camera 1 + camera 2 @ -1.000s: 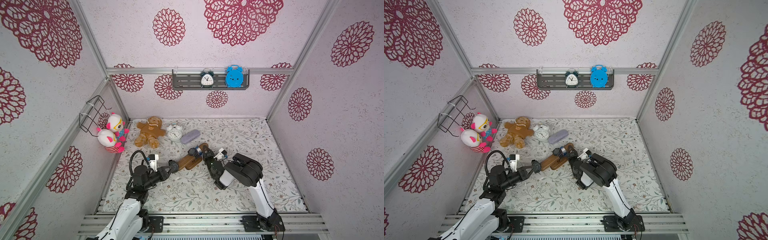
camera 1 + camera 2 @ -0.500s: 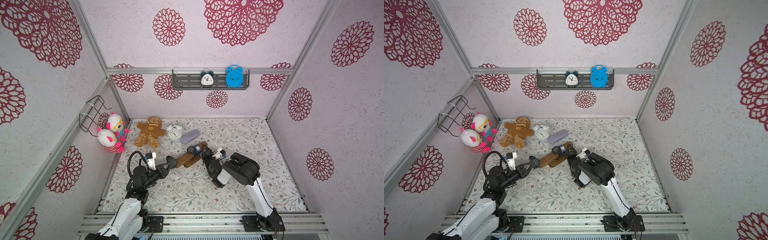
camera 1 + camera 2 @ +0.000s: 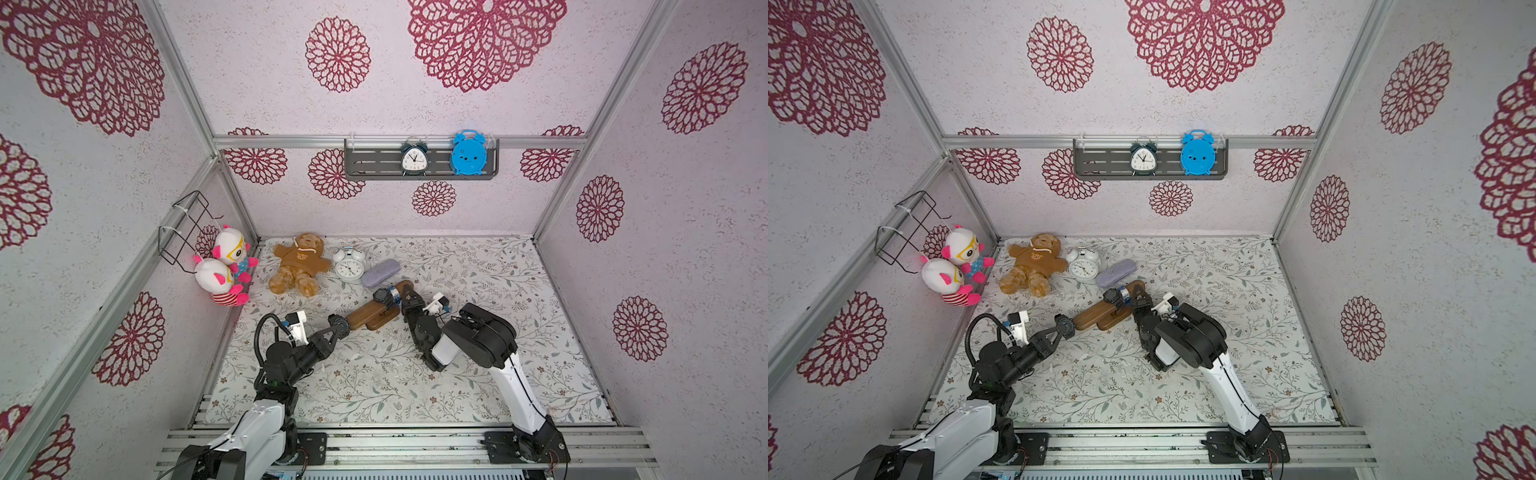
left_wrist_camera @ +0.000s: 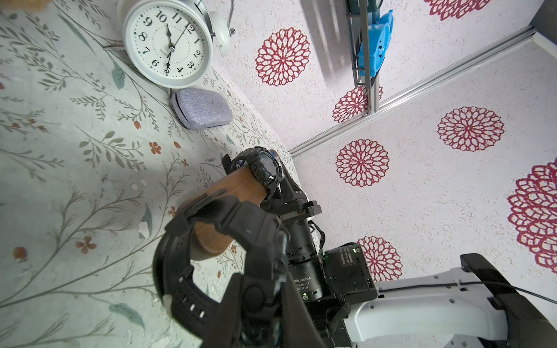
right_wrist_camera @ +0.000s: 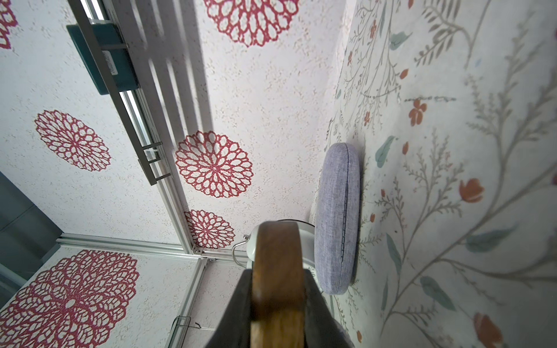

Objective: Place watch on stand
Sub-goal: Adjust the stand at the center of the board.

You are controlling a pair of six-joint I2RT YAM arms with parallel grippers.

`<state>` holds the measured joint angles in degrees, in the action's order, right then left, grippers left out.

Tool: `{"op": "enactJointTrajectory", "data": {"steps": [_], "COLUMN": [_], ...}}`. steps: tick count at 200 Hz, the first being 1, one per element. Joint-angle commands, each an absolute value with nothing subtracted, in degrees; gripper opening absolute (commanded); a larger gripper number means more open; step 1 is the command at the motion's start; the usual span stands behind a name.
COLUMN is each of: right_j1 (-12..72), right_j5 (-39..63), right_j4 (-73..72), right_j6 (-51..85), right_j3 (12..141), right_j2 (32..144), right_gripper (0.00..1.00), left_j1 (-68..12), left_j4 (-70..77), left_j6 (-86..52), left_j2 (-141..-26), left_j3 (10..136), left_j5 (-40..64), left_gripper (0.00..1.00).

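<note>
The stand (image 3: 365,316) (watch (image 3: 382,295) aboard) has slid slightly farther back.

Watch (image 3: 381,295) around stand (image 3: 365,314) bar near far end; second watch (image 4: 184,296) at near end; clock (image 3: 350,267), case (image 3: 380,273) behind stand

Smooth brown wood forms the stand (image 4: 238,186); the watch (image 4: 187,293) looks matt black plastic, the pouch (image 4: 202,108) grey woven cloth, the alarm clock (image 4: 167,42) glossy white.
</note>
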<state>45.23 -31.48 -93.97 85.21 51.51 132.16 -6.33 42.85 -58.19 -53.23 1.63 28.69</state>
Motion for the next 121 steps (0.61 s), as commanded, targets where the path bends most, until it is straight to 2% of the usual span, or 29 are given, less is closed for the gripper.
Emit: {"op": "enactJointTrajectory", "data": {"steps": [1, 24, 56, 121], "right_j1": [44.8, 44.6, 44.5, 44.5], "right_j5": [-31.3, -30.9, -29.8, -28.0], "right_j4": [-96.7, -96.7, -96.7, -96.7], "right_j6": [84.3, 84.8, 84.7, 83.5], "right_j3": [52.6, 51.9, 51.4, 52.0], "right_j2": [132.4, 132.4, 132.3, 132.3], "right_gripper": [0.0, 0.0, 0.0, 0.0], "left_j1": [-6.2, -6.3, -6.5, -6.6], "left_j4": [45.8, 46.8, 54.3, 77.9], "left_j6": [-59.8, -59.7, -60.3, -64.9], "left_j2": [-52.2, -54.3, -62.6, -82.5], "left_j3": [1.2, 1.6, 2.5, 4.8], "left_j5": [26.2, 25.7, 28.0, 32.5], "left_gripper": [0.12, 0.12, 0.11, 0.09]}}
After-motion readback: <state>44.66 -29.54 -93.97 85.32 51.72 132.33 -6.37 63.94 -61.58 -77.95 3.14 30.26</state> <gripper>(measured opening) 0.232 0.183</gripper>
